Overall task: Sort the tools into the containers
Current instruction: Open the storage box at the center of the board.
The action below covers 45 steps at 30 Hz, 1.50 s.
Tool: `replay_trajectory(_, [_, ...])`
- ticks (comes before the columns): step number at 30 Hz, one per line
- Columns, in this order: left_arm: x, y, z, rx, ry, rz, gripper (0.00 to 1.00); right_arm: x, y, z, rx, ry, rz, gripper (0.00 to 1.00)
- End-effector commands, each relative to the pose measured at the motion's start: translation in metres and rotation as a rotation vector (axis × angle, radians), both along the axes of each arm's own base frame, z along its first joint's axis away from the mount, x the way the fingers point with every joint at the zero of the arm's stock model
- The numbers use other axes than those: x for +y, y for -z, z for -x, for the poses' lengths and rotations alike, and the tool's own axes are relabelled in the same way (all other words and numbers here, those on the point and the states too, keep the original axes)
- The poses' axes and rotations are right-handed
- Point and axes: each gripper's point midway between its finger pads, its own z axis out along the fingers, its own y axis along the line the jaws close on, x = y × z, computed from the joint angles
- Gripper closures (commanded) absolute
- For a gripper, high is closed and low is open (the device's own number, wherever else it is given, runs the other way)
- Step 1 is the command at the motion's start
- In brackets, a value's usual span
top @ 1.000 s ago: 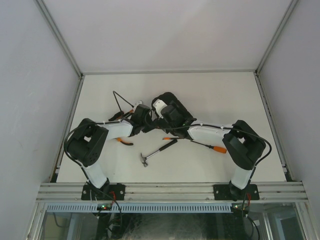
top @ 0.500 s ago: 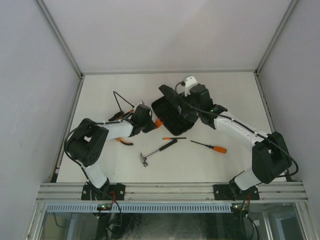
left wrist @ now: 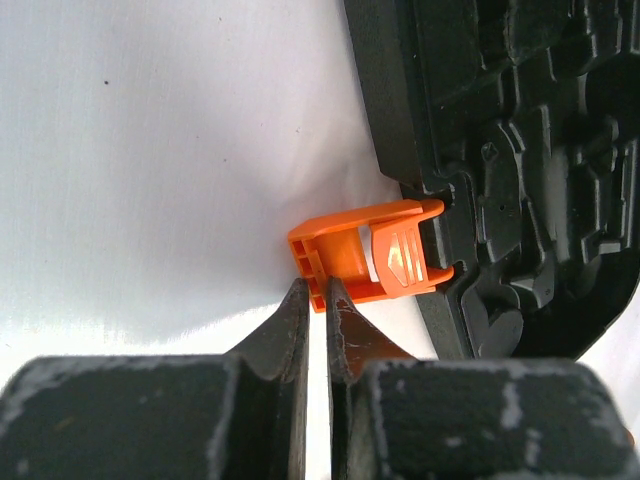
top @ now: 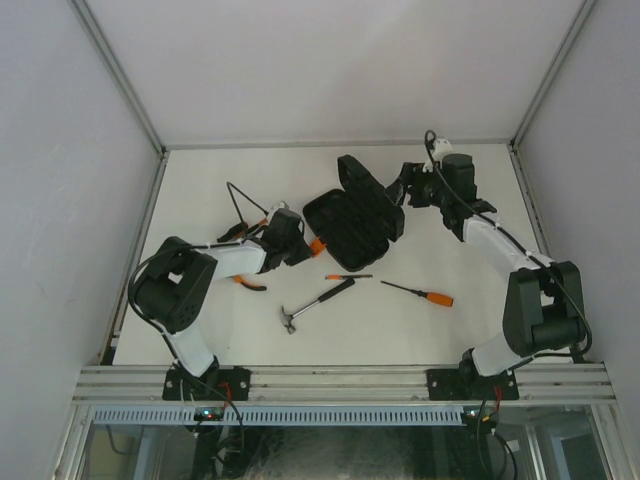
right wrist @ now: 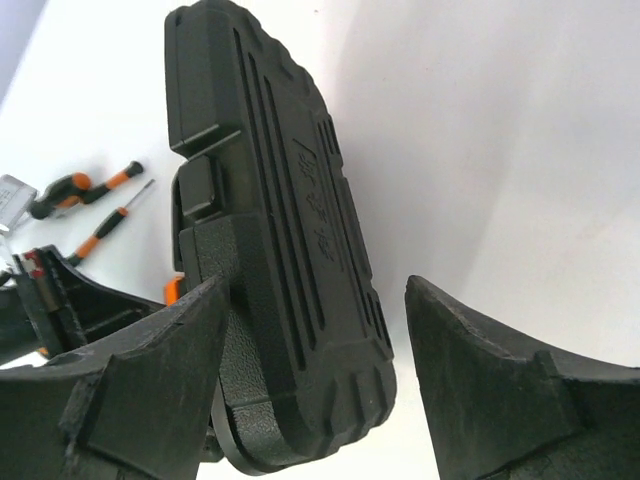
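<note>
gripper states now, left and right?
Left gripper: closed on the orange latch.
Right gripper: open, holding nothing.

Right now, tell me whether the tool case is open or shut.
Open. The tool case has its lid raised off the base, its moulded slots exposed, and its orange latch unhooked.

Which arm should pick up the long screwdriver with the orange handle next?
Probably the right. The right gripper is open and empty beside the case, and the screwdriver lies on its side of the table. The left gripper is busy, pinched on the orange latch.
</note>
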Motion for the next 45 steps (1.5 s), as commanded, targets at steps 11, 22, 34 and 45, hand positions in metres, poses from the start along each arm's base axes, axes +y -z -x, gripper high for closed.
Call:
replay_trajectory(11, [0.027,0.039,0.038,0.169,0.055,-0.175,0.91,-0.026,0.028,0.001,0.146,0.007,-0.354,0.37])
replay_trajectory(22, [0.021,0.027,0.022,0.151,0.116,-0.220,0.88,-0.070,0.032,-0.003,0.157,0.209,-0.295,0.37])
replay_trajectory(34, [0.010,0.016,0.006,0.152,0.169,-0.243,0.87,-0.133,0.022,0.010,0.149,0.480,-0.174,0.34])
replay_trajectory(45, [0.008,-0.009,-0.013,0.115,0.181,-0.239,0.79,-0.144,-0.010,0.037,0.103,0.546,-0.114,0.26])
